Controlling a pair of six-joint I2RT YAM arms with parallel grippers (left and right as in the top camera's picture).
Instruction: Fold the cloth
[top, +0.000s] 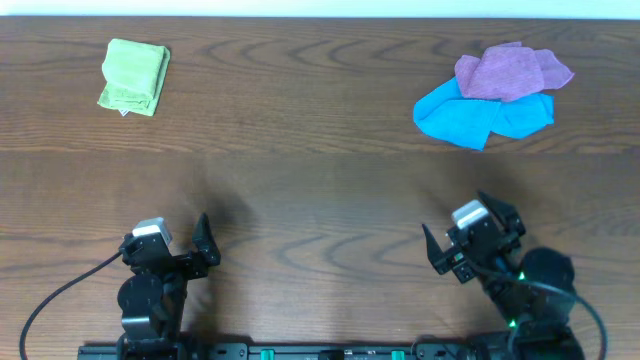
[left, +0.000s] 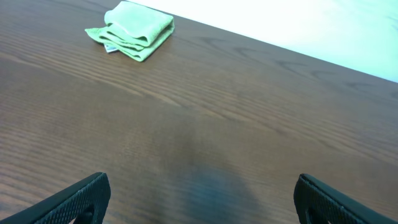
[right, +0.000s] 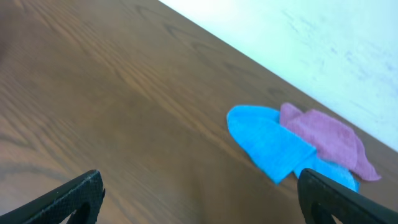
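Note:
A folded green cloth (top: 134, 76) lies at the far left of the wooden table; it also shows in the left wrist view (left: 133, 30). A crumpled blue cloth (top: 478, 114) lies at the far right with a purple cloth (top: 510, 70) on top of it; both show in the right wrist view, blue (right: 268, 142) and purple (right: 329, 138). My left gripper (top: 172, 250) is open and empty near the front left edge, its fingers wide apart (left: 200, 200). My right gripper (top: 474, 240) is open and empty near the front right, fingers wide apart (right: 200, 198).
The brown wooden table (top: 320, 200) ends at a white wall along its far edge. Both arm bases sit at the front edge of the table.

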